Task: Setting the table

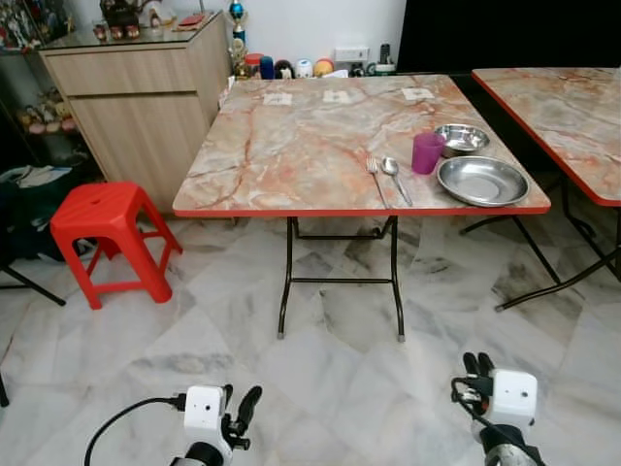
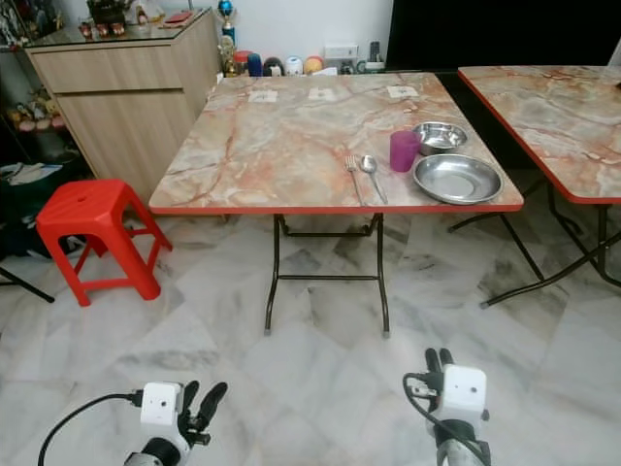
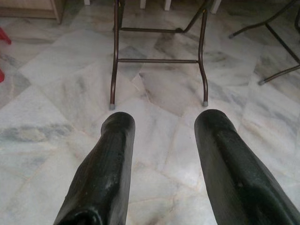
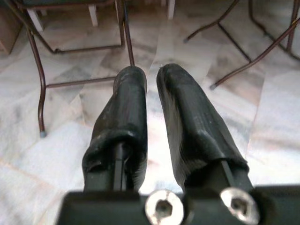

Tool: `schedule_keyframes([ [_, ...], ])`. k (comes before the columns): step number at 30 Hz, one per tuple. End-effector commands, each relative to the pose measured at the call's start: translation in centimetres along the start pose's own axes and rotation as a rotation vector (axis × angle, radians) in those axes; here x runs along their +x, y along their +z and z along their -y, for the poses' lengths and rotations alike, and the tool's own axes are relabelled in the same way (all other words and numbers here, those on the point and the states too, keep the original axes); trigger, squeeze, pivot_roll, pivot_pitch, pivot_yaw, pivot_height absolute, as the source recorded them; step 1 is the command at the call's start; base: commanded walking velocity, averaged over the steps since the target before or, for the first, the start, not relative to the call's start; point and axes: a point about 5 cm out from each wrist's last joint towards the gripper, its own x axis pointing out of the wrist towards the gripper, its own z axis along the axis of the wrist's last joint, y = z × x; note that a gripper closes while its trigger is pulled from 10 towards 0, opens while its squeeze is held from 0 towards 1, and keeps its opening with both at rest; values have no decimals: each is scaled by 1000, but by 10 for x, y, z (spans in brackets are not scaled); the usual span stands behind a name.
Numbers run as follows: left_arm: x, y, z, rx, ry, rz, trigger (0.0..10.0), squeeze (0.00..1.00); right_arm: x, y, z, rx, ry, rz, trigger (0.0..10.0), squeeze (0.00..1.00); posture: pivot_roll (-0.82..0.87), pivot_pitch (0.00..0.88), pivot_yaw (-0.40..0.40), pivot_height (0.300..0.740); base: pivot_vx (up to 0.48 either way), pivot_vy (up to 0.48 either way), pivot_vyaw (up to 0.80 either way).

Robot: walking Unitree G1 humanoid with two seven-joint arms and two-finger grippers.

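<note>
Left eye view, one fork (image 1: 375, 175), one spoon (image 1: 393, 173), two bowls (image 1: 482, 181)

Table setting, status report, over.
Left claw open, right claw nearly shut, both low and empty. Plate, bowl, cup, fork, spoon on table. Path open.

Legible text: none. Three small white paper labels (image 1: 277, 98) lie along the far edge of the marble-patterned table (image 1: 291, 155); any print on them is apparently too small to read.
</note>
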Motion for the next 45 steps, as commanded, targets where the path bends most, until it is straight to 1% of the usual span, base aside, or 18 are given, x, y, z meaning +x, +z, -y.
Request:
schedule_keyframes([
  [1,-2,-6,-4,4,8,-47,10000,0,-1,-8,-2,16,-6,-54,10000,0,5,0,4,740,0,0,0],
  [3,-4,-12,-7,4,25,-93,10000,0,-3,-16,-2,21,-1,-119,10000,0,18,0,-18,740,0,0,0],
  [5,-9,-24,-14,18,61,-180,10000,0,-5,-28,-3,26,12,-225,10000,0,24,0,-33,740,0,0,0],
  [6,-16,-34,-20,20,99,-250,10000,0,-9,-38,-3,26,30,-304,10000,0,23,0,-36,740,0,0,0],
  [8,-20,-38,-24,12,125,-277,10000,0,-10,-42,-3,18,33,-338,10000,0,23,0,-37,740,0,0,0],
  [9,-28,-46,-31,-18,170,-331,10000,0,-15,-51,-3,8,41,-419,10000,0,16,0,-32,740,0,0,0],
  [10,-28,-46,-31,-18,170,-331,10000,0,-15,-51,-3,8,41,-419,10000,0,16,0,-32,740,0,0,0],
  [11,-36,-55,-36,-35,200,-392,10000,0,-22,-61,-4,-14,61,-505,10000,0,15,0,-23,740,0,0,0],
  [12,-43,-63,-38,-25,210,-455,10000,0,-29,-69,-5,-46,92,-571,10000,0,15,1,-18,740,0,0,0],
  [16,-47,-68,-38,-21,214,-504,10000,0,-36,-76,-6,-60,103,-612,10000,0,11,12,-15,740,0,0,0],
  [17,-43,-65,-37,-29,206,-493,10000,0,-41,-80,-3,-10,52,-620,10000,0,-5,24,-8,740,0,0,0],
  [20,-38,-62,-34,-31,190,-481,10000,0,-48,-85,2,44,-26,-642,10000,0,-9,34,-7,740,0,0,0],
  [22,-36,-62,-32,-22,183,-492,10000,0,-52,-89,5,63,-66,-666,10000,0,-11,41,-7,740,0,0,0],
  [24,-35,-64,-29,8,170,-520,10000,0,-59,-95,6,51,-65,-711,10000,0,-6,50,-11,740,0,0,0],
  [30,-39,-67,-28,-15,176,-521,10000,0,-57,-94,8,28,-39,-718,10000,0,-17,67,-13,740,247,0,-734],
  [33,-46,-74,-28,-24,186,-550,10000,0,-52,-90,10,18,-38,-704,10000,0,-18,71,-14,740,328,0,0],
  [36,-49,-77,-27,-25,184,-563,10000,0,-49,-88,9,21,-34,-697,10000,0,-20,76,-14,740,330,0,0],
  [45,-49,-78,-25,-28,174,-569,10000,0,-49,-87,11,9,-20,-692,10000,0,-19,83,-18,740,330,0,0],
])
